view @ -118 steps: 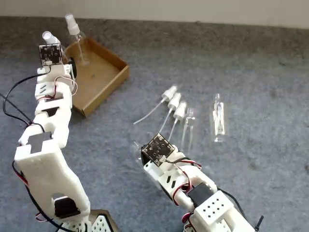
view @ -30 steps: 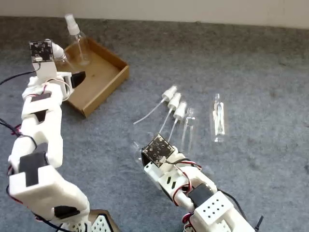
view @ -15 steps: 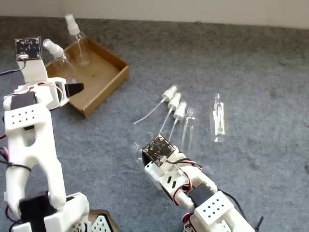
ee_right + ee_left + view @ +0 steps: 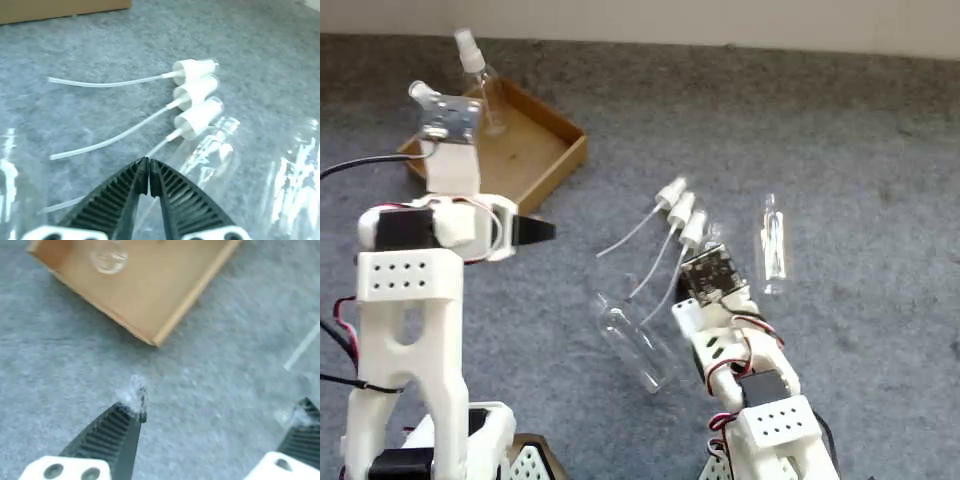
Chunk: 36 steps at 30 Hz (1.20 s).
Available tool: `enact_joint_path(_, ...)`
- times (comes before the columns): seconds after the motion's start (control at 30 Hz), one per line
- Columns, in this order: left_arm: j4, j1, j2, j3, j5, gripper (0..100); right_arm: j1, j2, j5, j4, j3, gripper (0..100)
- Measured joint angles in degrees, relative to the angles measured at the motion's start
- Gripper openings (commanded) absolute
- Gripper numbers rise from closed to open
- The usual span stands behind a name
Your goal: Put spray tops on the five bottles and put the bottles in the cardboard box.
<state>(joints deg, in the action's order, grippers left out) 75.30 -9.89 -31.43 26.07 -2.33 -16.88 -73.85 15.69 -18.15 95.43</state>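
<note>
While the left arm (image 4: pixel 410 300) stands tall along the left side of the high view, the left jaws hang spread wide apart and empty above the grey, fuzzy worktop (image 4: pixel 840 130), just off the near corner of the cardboard box (image 4: pixel 535 165). The cardboard box sits in the upper left of the high view, a shallow open tray. A capped bottle (image 4: pixel 478 85), clear with a white sprayer fitted, stands upright at the box's far edge. Another white sprayer (image 4: pixel 418 91) peeks out beside the left arm's wrist at the box's left end; what it sits on is hidden. In the left wrist view, one clear bottle (image 4: pixel 107 257) is seen from above, standing inside the box. At the centre of the high view, three loose spray tops (image 4: pixel 682 208) lie side by side on the worktop, their thin tubes trailing toward the lower left. A bare bottle (image 4: pixel 773 243) lies right of centre, well apart from the box. A second bare bottle (image 4: pixel 635 345) lies below centre. A third bare bottle (image 4: pixel 714 238) lies just beside the nearest spray top, partly under the right arm (image 4: pixel 760 400), which comes up from the bottom edge. The right jaws are pressed closed on nothing, their tip low over the worktop near that spray top's tube.
</note>
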Motion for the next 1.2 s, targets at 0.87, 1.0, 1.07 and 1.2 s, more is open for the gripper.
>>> enact_joint_path(0.87,5.8,27.9,16.4,-3.6,0.0,39,21.5,0.0,0.0,7.3,0.2,0.4)
enact_joint_path(1.0,8.7,28.3,16.7,-6.9,3.9,39,21.6,0.0,0.0,14.6,0.3,0.4)
enact_joint_path(1.07,10.1,28.4,17.2,-8.8,7.5,39,21.7,0.0,0.0,15.4,0.3,0.4)
enact_joint_path(1.2,13.9,28.3,17.2,-10.9,12.1,39,21.5,0.0,0.0,15.8,0.3,0.4)
